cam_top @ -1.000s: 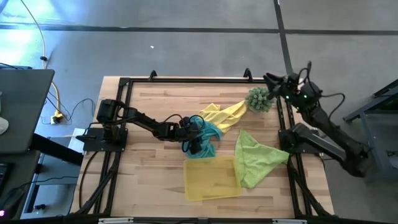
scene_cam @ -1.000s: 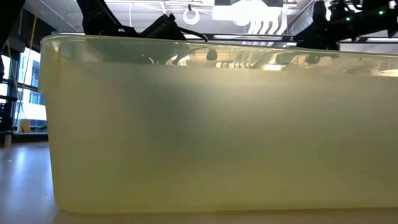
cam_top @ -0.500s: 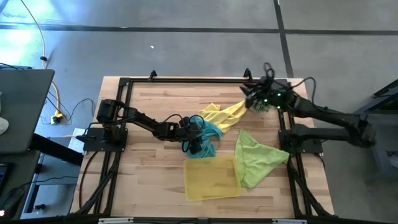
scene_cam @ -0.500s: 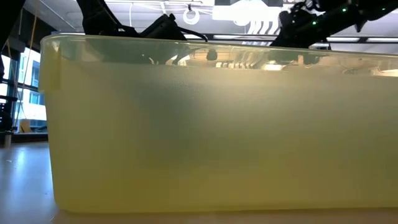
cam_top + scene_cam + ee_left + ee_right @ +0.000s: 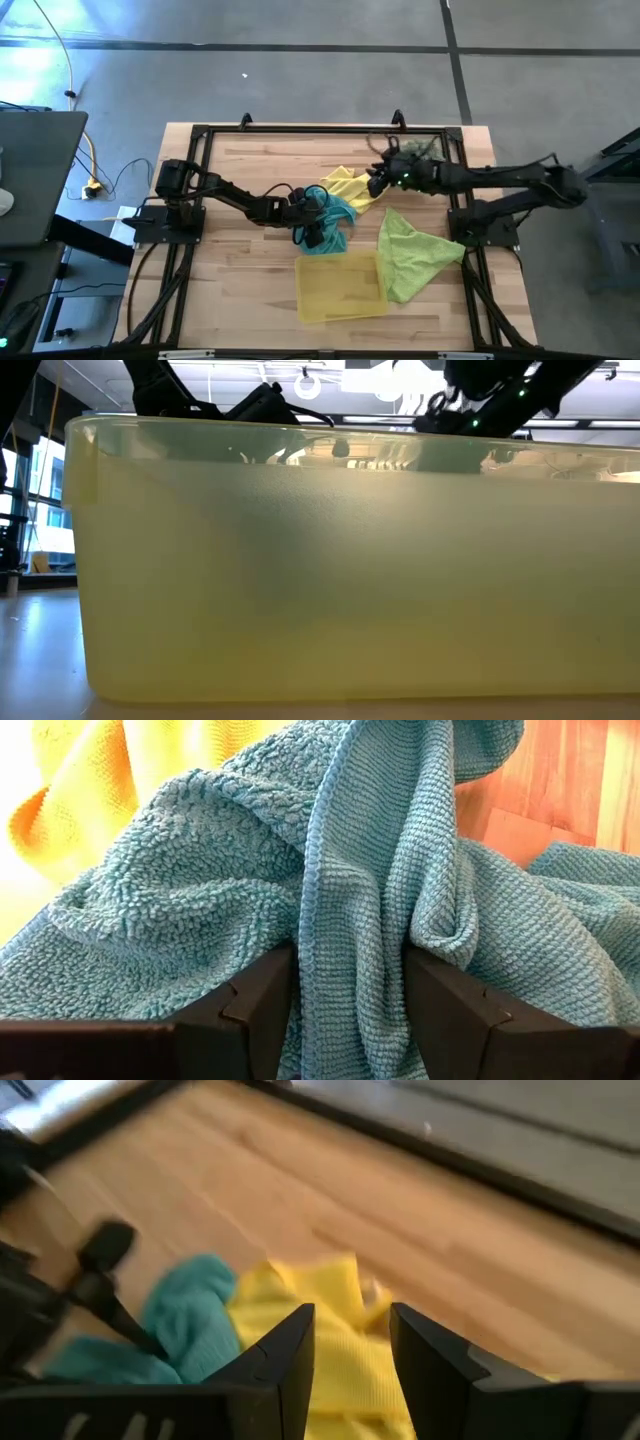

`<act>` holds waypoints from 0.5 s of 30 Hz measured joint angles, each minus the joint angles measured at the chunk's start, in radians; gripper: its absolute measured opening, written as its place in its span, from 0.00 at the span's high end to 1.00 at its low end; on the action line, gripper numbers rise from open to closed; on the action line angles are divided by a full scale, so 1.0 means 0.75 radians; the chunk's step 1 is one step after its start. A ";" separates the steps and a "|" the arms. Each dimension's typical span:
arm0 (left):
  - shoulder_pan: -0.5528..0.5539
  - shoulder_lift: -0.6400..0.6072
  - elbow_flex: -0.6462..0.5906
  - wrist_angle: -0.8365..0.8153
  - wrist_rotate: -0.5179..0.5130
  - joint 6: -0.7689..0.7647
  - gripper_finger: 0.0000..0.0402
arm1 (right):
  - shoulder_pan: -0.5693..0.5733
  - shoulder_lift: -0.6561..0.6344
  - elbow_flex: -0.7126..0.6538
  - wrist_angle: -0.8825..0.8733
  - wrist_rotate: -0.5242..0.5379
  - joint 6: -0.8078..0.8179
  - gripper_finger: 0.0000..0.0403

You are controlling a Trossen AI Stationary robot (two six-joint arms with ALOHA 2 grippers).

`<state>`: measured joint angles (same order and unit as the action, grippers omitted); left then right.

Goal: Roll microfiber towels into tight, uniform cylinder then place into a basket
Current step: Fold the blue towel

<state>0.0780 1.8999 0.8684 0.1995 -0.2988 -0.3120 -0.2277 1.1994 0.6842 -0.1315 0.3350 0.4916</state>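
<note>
The teal towel (image 5: 337, 212) lies crumpled near the table's middle, and my left gripper (image 5: 318, 222) is shut on it, seen close up in the left wrist view (image 5: 348, 1010). The yellow towel (image 5: 352, 185) lies spread just beyond it, one edge under the teal one. My right gripper (image 5: 376, 180) hovers open above the yellow towel's right part, with nothing between its fingers (image 5: 352, 1342). The lime green towel (image 5: 410, 255) lies loose at the right. The yellow basket (image 5: 340, 288) stands near the front edge, and its wall (image 5: 300, 560) fills the low view. My left gripper pinches a bunched fold of the teal towel (image 5: 350, 920) between its two fingers, several layers thick. The fingers slant down from the table's left. The rest of the towel lies slack and crumpled on the table around them.
A spiky green plant (image 5: 420, 150) sits at the far right, partly under my right arm. A black frame rail (image 5: 300, 128) runs round the table. Bare wood shows along the far edge and at the front left.
My right gripper has swung from the table's far right corner, past the plant, toward the table's left, and has come lower. It now hangs over the yellow towel. The towels and the basket lie as before.
</note>
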 joint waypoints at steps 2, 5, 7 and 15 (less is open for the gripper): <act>0.000 0.000 0.000 0.000 0.000 0.000 0.57 | 0.012 0.069 0.029 -0.070 0.005 0.062 0.70; 0.000 0.000 0.000 0.000 0.000 0.000 0.57 | 0.020 0.177 0.099 -0.210 0.005 0.137 0.70; 0.000 -0.001 0.000 0.000 0.000 -0.001 0.57 | 0.020 0.255 0.155 -0.324 0.005 0.152 0.70; 0.000 -0.001 0.000 -0.001 0.000 -0.004 0.57 | 0.011 0.518 0.364 -0.523 0.004 0.094 0.70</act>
<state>0.0780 1.8996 0.8684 0.1989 -0.2985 -0.3153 -0.2194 1.5877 0.9569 -0.5235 0.3382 0.5622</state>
